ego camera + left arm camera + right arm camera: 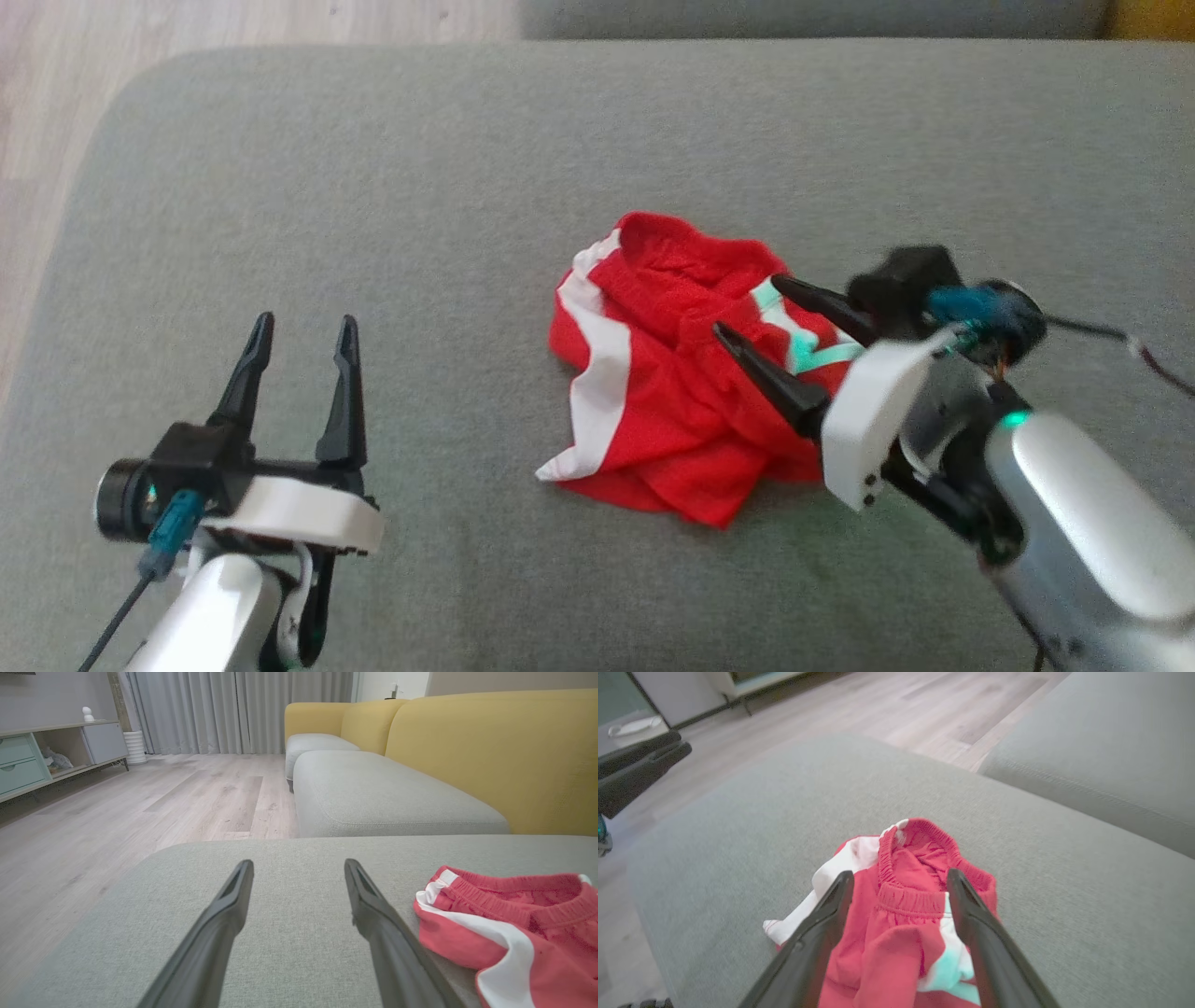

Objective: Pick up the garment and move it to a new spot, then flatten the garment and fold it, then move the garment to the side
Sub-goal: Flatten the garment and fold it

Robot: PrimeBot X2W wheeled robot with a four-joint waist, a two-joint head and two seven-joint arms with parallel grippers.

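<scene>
Jaws spread on both arms, my right gripper (748, 304) hangs over the crumpled red garment (653, 401) on the grey cushion (373, 187) — a shallow bite could snag one layer and drop the rest — my left gripper (306, 319) well apart, empty.

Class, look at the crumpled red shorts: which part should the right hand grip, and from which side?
Probably the gathered elastic waistband of the red shorts: it stands up as a thick ridge, easier to pinch than flat cloth. Come down from the robot's right, where the open right hand hovers over that ridge.
</scene>
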